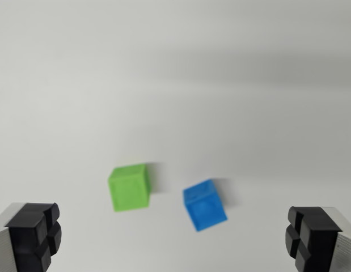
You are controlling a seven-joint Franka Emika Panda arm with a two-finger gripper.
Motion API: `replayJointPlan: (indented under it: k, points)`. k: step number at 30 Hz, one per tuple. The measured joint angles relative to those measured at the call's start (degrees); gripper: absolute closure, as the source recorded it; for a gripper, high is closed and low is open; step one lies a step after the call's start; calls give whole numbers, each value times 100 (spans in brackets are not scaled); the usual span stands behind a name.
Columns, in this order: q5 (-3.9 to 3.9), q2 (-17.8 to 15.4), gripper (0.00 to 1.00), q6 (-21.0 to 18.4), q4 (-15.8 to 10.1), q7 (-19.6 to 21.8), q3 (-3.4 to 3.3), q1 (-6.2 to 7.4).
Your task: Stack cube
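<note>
I have the gripper (175, 238) spread wide and empty over the white table (175, 73). The blue cube (204, 204) sits just ahead at one o'clock, turned askew to the jaws; the green cube (130, 186) lies near it at eleven.
</note>
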Motion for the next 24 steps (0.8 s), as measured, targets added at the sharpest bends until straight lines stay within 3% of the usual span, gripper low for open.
replayJointPlan:
  k: [24]
  points:
    - [0, -1, 0, 68, -100, -7, 0, 1]
